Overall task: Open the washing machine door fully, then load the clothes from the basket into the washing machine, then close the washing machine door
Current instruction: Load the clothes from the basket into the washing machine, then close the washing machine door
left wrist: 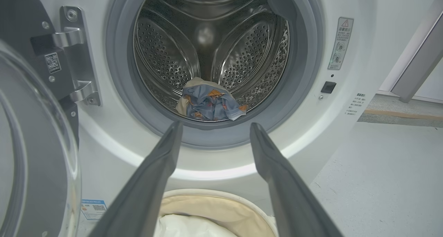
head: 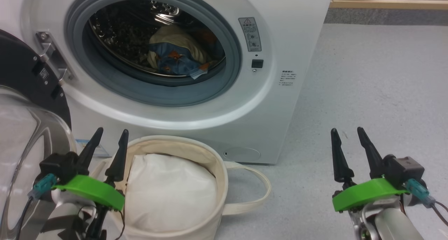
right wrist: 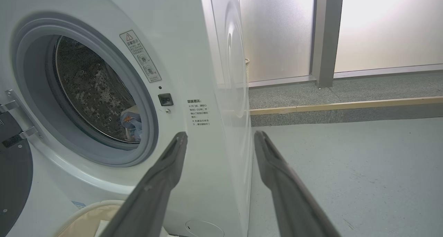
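Note:
The white washing machine point(head: 294, 33) stands with its round black-rimmed door point(head: 21, 135) swung wide open to the left. The clothes point(head: 176, 52), a blue, orange and cream bundle, lie in the steel drum point(left wrist: 207, 50), also seen as clothes point(left wrist: 211, 102) in the left wrist view. The cream basket point(head: 218, 170) sits on the floor under the opening, holding plain white padding point(head: 168, 191). My left gripper point(head: 111, 132) hovers open over the basket's left rim, empty. My right gripper point(head: 346, 130) is open and empty above the floor to the machine's right.
Grey floor point(head: 378, 93) spreads to the right of the machine. A wooden strip point(head: 388, 3) marks a step at the far right. The door hinge point(head: 52, 59) sticks out at the opening's left. One basket handle point(head: 259, 187) loops onto the floor.

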Robot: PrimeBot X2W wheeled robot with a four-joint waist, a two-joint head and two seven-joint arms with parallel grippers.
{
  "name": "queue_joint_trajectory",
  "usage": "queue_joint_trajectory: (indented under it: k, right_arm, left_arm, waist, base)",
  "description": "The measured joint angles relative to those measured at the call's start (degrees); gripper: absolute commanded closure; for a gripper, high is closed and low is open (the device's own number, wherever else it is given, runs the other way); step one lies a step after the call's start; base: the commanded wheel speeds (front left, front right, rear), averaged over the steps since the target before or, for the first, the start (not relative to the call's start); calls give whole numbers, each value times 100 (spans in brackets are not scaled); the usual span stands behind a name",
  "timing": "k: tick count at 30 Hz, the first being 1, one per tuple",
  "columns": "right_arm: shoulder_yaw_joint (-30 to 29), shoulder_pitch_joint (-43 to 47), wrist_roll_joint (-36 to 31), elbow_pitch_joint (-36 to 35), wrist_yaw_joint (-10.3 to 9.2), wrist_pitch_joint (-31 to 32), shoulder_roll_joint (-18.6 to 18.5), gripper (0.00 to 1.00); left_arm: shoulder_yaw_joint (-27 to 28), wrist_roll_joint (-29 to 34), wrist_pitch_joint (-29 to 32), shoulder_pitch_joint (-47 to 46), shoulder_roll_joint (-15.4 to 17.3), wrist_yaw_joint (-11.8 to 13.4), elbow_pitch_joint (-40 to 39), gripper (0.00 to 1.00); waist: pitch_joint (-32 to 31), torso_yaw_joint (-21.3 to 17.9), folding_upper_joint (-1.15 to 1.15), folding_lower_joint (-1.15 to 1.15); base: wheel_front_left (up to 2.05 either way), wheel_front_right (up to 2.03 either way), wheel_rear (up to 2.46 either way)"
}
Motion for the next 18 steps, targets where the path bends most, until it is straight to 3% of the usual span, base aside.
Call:
queue_joint_trajectory:
  k: [18]
  right_arm:
    - [-23, -1, 49, -5, 0, 0, -1, 0]
  left_arm:
    - [119, 13, 0, 86, -4, 0, -40, 0]
  waist:
    - [-73, -28, 0, 0]
  base:
    - [0, 0, 0]
